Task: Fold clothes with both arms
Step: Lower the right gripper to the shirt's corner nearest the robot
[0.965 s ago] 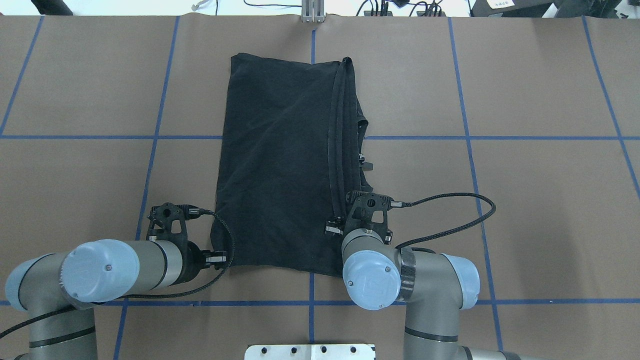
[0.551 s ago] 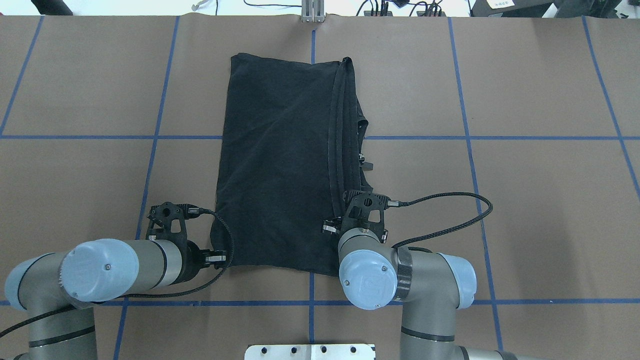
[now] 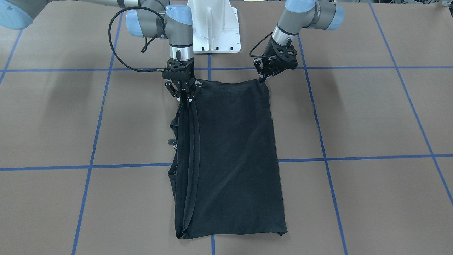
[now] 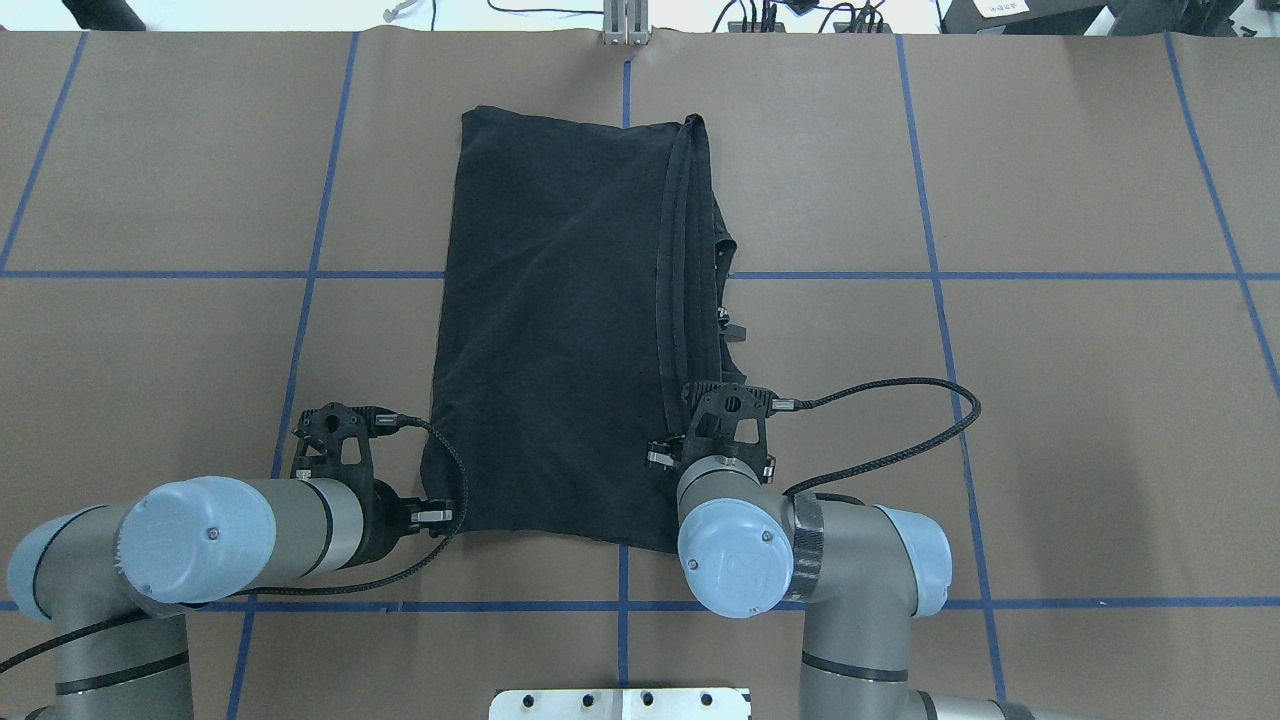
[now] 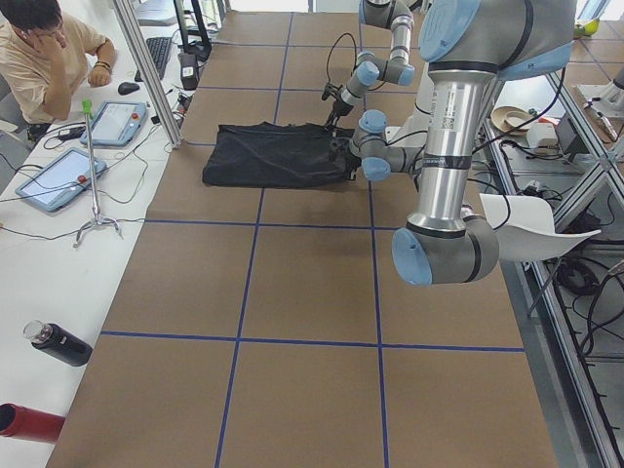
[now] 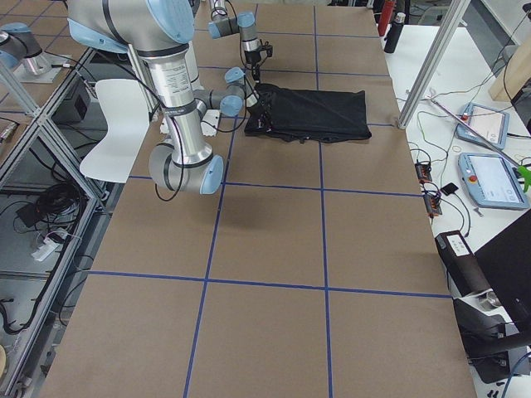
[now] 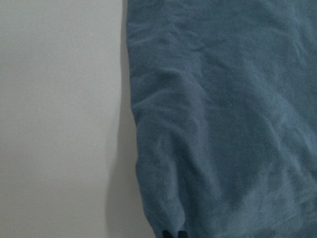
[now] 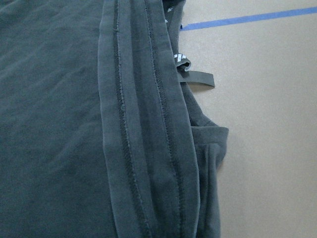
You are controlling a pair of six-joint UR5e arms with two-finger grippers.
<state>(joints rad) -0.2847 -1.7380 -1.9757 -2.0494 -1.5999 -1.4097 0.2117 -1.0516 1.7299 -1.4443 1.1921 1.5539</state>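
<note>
- Black short-sleeved T-shirt point(image 3: 230, 152), cotton-like knit: lies flat on the brown paper-covered table point(image 3: 354, 117), folded lengthwise into a long rectangle. No print shows. It straddles a blue tape grid line point(image 3: 124, 165).
- The long axis runs away from the robot. The near short edge lies just in front of the white fixed pedestal base point(image 3: 214, 28).
- Stacked stitched hem bands point(image 8: 143, 139) run along the shirt's long edge on the robot's right. A small grey fabric loop tag point(image 8: 195, 78) sticks out beside them onto the table.
- Right gripper point(image 3: 185, 100), black two-finger type: tilted, fingers partly open around the near end of the hem bands.
- Left gripper point(image 3: 261, 78), same type: tilted, tips closed on the near corner of the T-shirt on the robot's left. The left wrist view shows that corner of cloth ending at the dark fingertips point(image 7: 171, 234).
- The cloth at both grippers sits low, close to the table; I cannot tell whether it is lifted.
- Left side view: a seated person point(image 5: 49, 49) at the adjoining white bench, well apart from the shirt.
</note>
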